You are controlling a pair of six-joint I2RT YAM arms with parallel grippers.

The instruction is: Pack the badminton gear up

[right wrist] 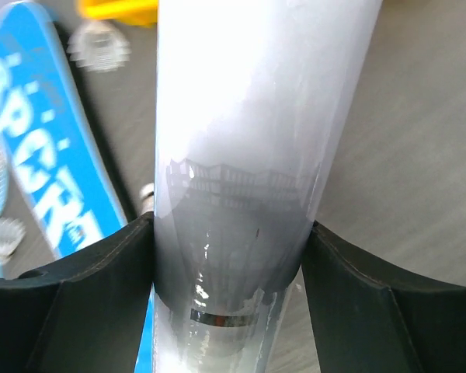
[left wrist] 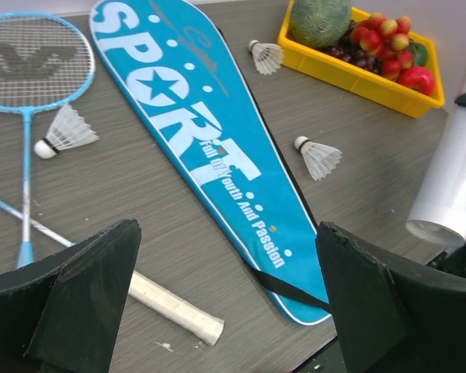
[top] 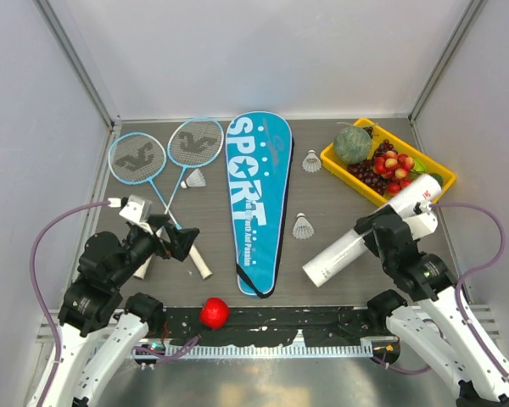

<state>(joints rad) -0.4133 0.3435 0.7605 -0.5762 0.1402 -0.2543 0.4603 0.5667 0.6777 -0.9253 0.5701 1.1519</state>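
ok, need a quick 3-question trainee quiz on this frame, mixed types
1. True or false: the right gripper is closed on the tube.
2. How many shuttlecocks are in the top view? A: two. B: three. C: five.
3. What does the left gripper hold?

Key
1. True. Its fingers press both sides of the tube.
2. B.
3. Nothing. It is open, above the racket handles.
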